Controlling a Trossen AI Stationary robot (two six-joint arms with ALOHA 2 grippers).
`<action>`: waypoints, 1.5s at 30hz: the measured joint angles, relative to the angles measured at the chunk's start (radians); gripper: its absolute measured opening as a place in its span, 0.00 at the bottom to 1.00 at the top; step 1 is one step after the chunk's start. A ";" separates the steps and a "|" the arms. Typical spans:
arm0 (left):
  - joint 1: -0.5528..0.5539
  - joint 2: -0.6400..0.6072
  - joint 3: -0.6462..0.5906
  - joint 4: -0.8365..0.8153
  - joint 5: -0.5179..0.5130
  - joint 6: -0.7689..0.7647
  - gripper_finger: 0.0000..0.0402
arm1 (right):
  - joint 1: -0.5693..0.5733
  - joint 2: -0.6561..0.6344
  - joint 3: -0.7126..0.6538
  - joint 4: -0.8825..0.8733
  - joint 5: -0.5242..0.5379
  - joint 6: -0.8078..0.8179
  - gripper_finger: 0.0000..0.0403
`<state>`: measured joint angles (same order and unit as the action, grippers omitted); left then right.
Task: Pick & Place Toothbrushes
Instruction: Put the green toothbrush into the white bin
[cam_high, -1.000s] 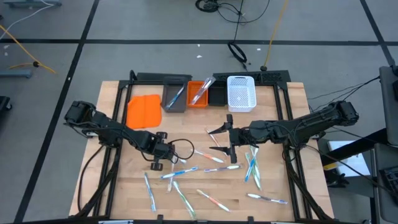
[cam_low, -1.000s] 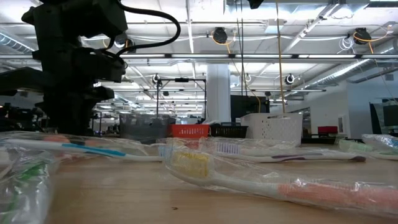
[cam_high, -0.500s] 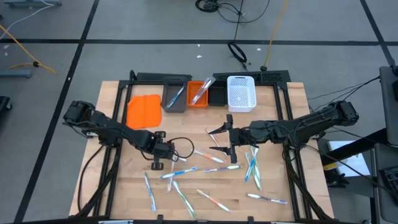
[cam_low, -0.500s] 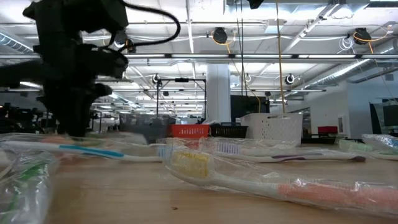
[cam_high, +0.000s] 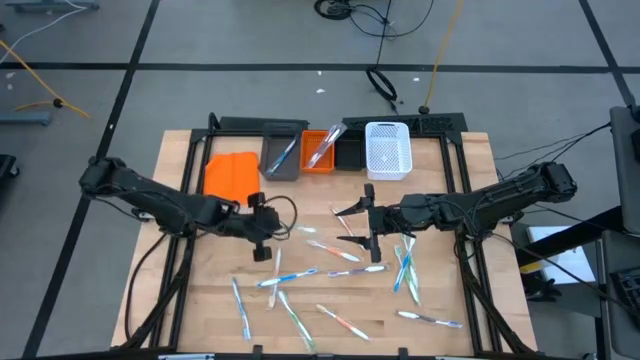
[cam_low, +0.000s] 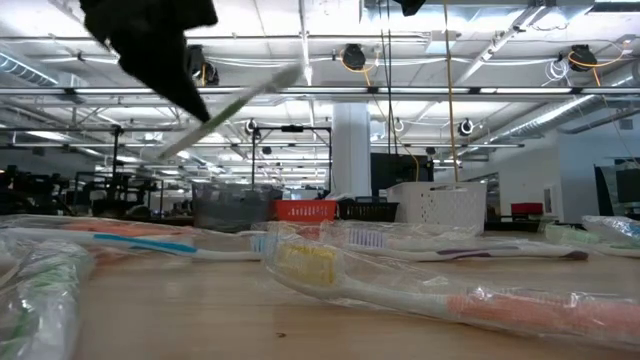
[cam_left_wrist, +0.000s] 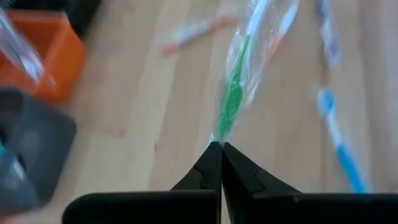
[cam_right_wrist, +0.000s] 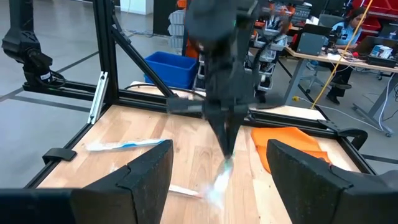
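Several toothbrushes (cam_high: 340, 250) in clear wrappers lie flat and scattered on the wooden table (cam_high: 450, 180). My left gripper (cam_high: 262, 240) hangs above the table's left middle, shut on a green-handled toothbrush (cam_left_wrist: 233, 99) in its wrapper; this toothbrush (cam_low: 240, 100) shows slanting in the air in the low view. My right gripper (cam_high: 350, 228) stands open and level over the table's middle with nothing between its fingers (cam_right_wrist: 149, 180), facing my left gripper (cam_right_wrist: 225, 134). My left gripper pinches the green toothbrush near one end of its handle (cam_left_wrist: 219, 138) between its two fingertips, wrapper and all. The fingers slant down from the table's left side. The toothbrush runs on beyond the fingertips, tilted and lifted clear of the table.
Along the far edge stand a flat orange piece (cam_high: 230, 178), a grey bin (cam_high: 282, 158) and an orange bin (cam_high: 320, 150), each with a toothbrush in it, a black bin (cam_high: 348, 152) and a white mesh bin (cam_high: 388, 150). Black frame rails (cam_high: 180, 250) run down both sides.
My left gripper has risen from the table and drawn a little toward the far edge, tipping less steeply downward. It stays shut, and the green toothbrush has come up with it, lifted clear of the table and slanting in the air.
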<state>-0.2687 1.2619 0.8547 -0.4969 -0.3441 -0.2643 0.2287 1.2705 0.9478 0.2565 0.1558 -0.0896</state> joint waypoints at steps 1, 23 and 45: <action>0.000 -0.014 0.000 0.023 -0.006 0.003 0.00 | 0.000 0.000 0.000 0.000 0.000 0.000 0.63; 0.001 -0.065 0.001 0.565 -0.068 0.257 0.00 | 0.000 0.000 0.000 0.034 0.000 0.002 0.63; 0.072 0.094 0.000 0.968 0.119 0.311 0.00 | -0.027 0.135 -0.001 0.327 0.011 -0.114 0.63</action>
<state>-0.1967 1.3556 0.8551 0.4715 -0.2249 0.0471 0.2012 1.4052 0.9470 0.5836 0.1665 -0.2037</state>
